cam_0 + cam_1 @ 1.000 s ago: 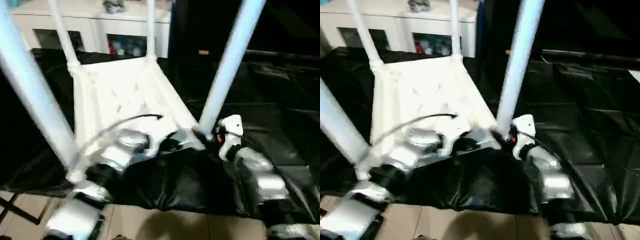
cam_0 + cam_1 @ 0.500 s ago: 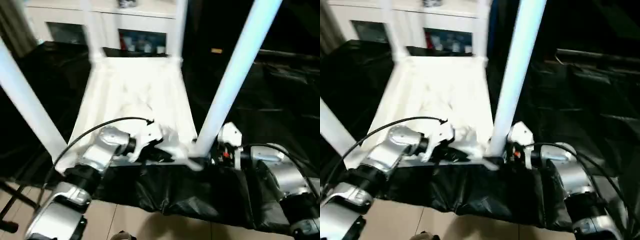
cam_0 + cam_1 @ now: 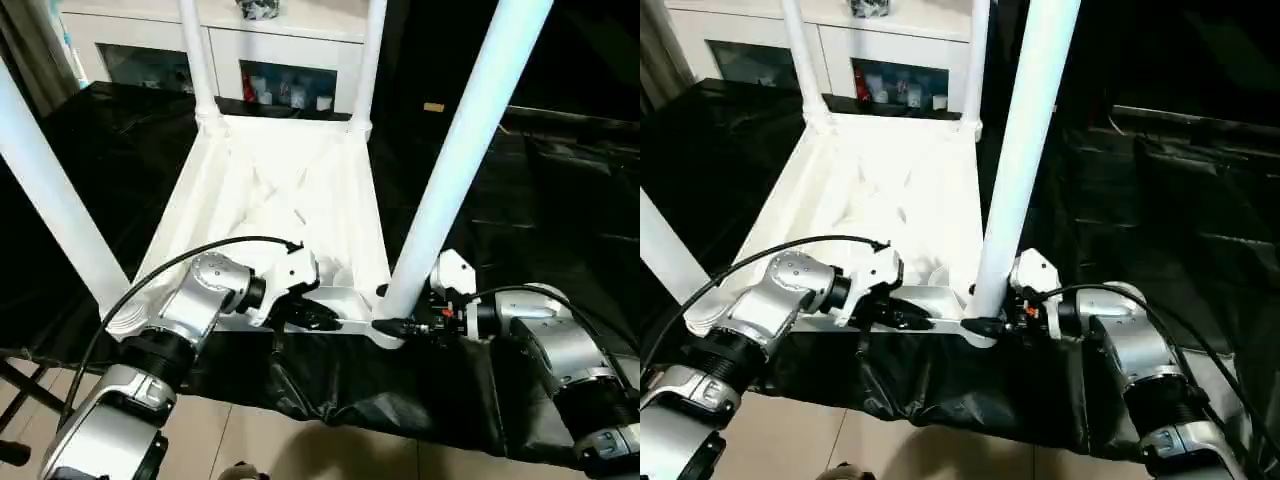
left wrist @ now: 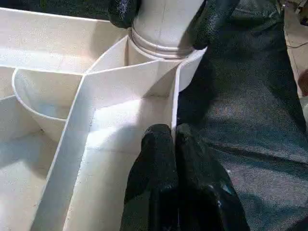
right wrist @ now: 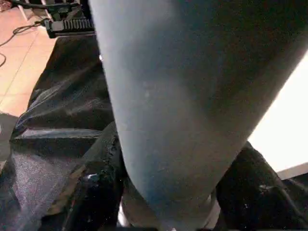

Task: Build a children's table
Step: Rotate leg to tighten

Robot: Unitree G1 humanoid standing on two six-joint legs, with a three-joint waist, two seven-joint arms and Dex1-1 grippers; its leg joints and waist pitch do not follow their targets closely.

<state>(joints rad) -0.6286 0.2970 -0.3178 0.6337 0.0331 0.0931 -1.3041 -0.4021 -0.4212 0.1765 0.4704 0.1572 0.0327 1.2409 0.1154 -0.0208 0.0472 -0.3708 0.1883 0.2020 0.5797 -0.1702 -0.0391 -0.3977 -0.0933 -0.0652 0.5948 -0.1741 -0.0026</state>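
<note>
So the children's table [image 3: 285, 200] was lying upside down on the black sheet [image 3: 560, 200], all four legs up in their corner sockets. The right gripper [image 4: 163, 19] had its two fingers either side of the base of the near-right leg [image 3: 455, 160], right at the collar where it goes into the socket; they looked snug against it, clamped or very nearly. The left gripper [image 4: 174, 144] had its fingers closed on the top's thin wall, one on each side, just short of that same socket.

My guess is the step was seating that leg: I'd have kept the right grip low on the collar and pushed straight along the leg, with the left fingers gripping the wall so the top couldn't slide.

Room-wise, the near edge of the platform sat just behind both grippers, with the tile floor [image 3: 330, 450] below. Open black sheet lay out past the right fingers, the white cabinet [image 3: 250, 50] well beyond the far legs.
</note>
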